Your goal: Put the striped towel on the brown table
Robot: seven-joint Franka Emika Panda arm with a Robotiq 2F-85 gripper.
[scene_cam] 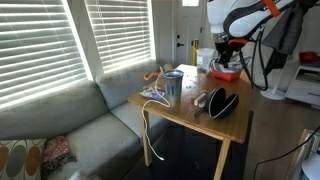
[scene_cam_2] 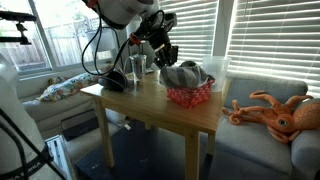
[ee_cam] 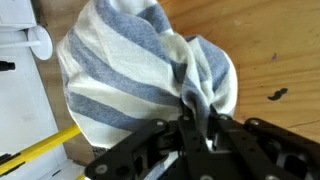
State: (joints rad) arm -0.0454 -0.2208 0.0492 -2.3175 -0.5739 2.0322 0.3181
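The tool (ee_cam: 198,126) pinches the striped towel (ee_cam: 130,70) by a gathered fold (limp, light, bound to sag), a sound hold above the counter (ee_cam: 280,50).

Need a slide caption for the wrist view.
Wrist view: gripper pinches a fold of the bunched striped towel, brown table behind.

both exterior views look slightly down at the counter (scene_cam: 200,122) (scene_cam_2: 150,102) from mid-distance, on different sides; the wrist view looks close along the gripper (ee_cam: 195,122) onto it.
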